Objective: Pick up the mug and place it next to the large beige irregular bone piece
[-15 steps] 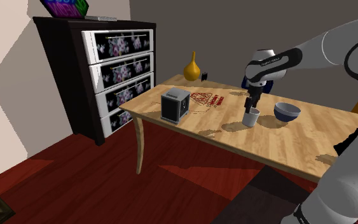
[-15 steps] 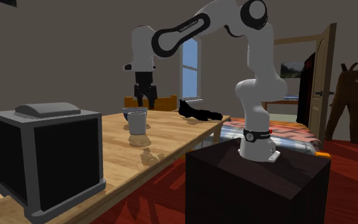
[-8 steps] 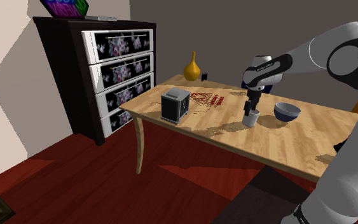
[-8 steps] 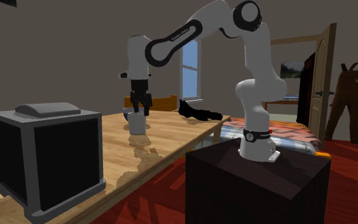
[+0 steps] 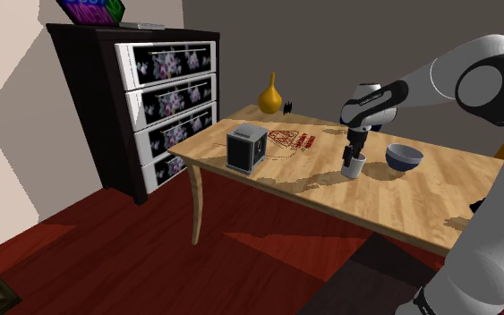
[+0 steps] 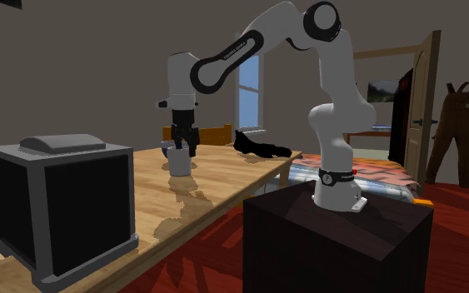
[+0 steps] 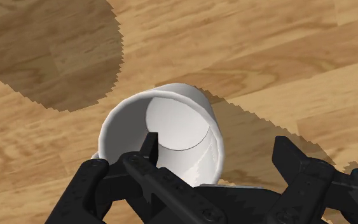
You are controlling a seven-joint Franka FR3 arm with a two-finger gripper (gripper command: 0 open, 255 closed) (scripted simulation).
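A: Spotted the white mug (image 5: pixel 354 166)?
B: Yes. Standing upright on the table (image 5: pixel 420 204), near the blue bowl (image 5: pixel 404 157), right under the gripper (image 5: pixel 352 158).
A: And the fingers (image 7: pixel 147 151)?
B: Spread apart, straddling the mug's wall: one tip dipped inside, the other outside, not touching. Clasping nothing.

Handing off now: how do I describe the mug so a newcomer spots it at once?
Start at the wooden table beside the dark chest of drawers. Near its middle a plain white mug stands upright under the black tool. Its neighbour is a low, wide blue bowl; the mug is taller, narrower and white.
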